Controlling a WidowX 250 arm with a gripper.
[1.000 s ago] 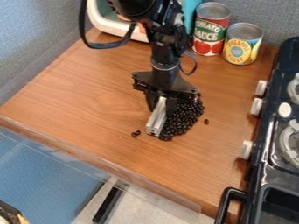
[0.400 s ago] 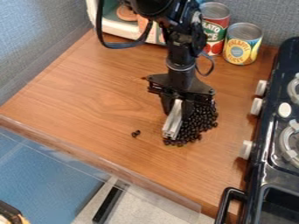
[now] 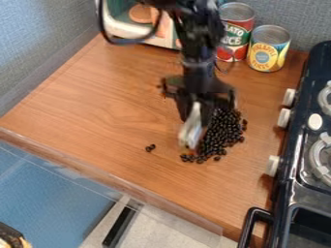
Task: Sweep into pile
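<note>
Clamping a silvery bar in my pincer, long side facing beans toward the counter's right edge, likely for sweeping.

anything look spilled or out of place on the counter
Yes: a few dark beans lie loose on the wooden counter, to the left of the main pile in the view. They look odd because they sit apart from it, probably strays. The red can stands upright.
</note>
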